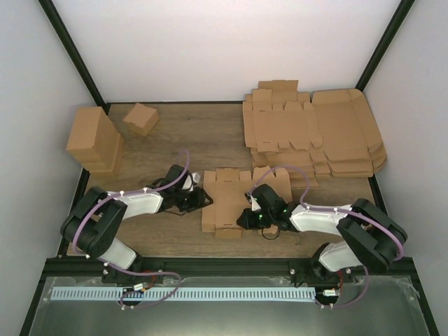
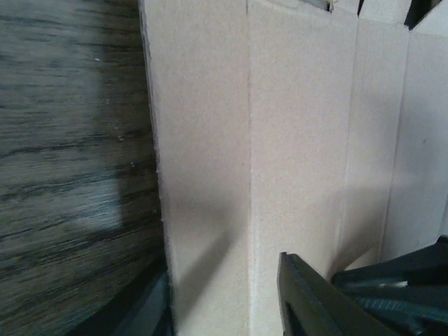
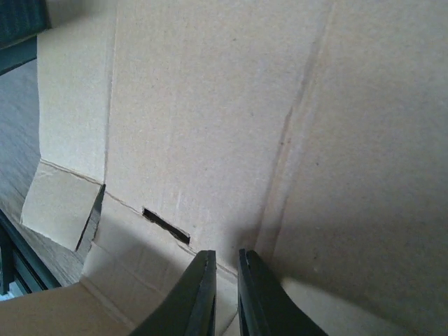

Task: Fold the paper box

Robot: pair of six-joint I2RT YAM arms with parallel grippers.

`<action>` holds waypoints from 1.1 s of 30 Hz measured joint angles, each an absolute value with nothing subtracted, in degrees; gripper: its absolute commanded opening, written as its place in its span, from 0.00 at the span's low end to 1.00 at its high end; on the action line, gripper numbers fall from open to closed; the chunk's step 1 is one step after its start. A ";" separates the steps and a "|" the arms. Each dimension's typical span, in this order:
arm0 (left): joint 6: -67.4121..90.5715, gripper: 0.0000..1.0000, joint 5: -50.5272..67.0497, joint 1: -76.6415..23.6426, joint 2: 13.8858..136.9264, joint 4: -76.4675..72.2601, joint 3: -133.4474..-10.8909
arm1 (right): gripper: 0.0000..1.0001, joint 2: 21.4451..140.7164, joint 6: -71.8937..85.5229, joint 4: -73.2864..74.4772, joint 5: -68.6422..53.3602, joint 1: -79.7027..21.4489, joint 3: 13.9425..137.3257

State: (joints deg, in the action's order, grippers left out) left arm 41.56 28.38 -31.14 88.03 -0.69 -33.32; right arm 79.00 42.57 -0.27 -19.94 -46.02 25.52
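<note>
The paper box (image 1: 227,199) lies as a flat brown die-cut sheet on the wooden table between my two arms. My left gripper (image 1: 201,200) is at the sheet's left edge. In the left wrist view (image 2: 220,283) its jaws stand wide apart, one finger (image 2: 311,304) over the sheet (image 2: 294,140) and the other at the sheet's left edge, low in the frame. My right gripper (image 1: 246,219) is near the middle of the sheet's front edge. In the right wrist view (image 3: 225,255) its fingers are almost together, tips on a crease of the sheet (image 3: 210,105) next to a small slot (image 3: 166,225).
A stack of brown sheets (image 1: 315,133) lies at the back right. A tall brown cardboard block (image 1: 94,140) stands at the back left, with a small folded carton (image 1: 141,117) beside it. A metal rail (image 1: 210,294) runs along the near edge.
</note>
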 measured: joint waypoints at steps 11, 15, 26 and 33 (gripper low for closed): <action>40.38 0.04 28.16 -31.20 88.53 5.08 -35.77 | 0.21 79.02 39.90 -2.15 -24.03 -45.60 25.41; 36.64 0.04 24.99 -31.27 89.06 10.41 -41.04 | 0.33 73.08 35.40 -1.32 -24.27 -45.56 25.26; 25.71 0.04 23.73 -30.74 95.53 18.96 -48.82 | 0.62 64.20 22.35 -7.11 -31.68 -48.16 21.23; 24.08 0.39 21.91 -30.72 96.60 21.30 -49.50 | 0.62 70.39 16.10 -9.78 -28.23 -49.65 21.89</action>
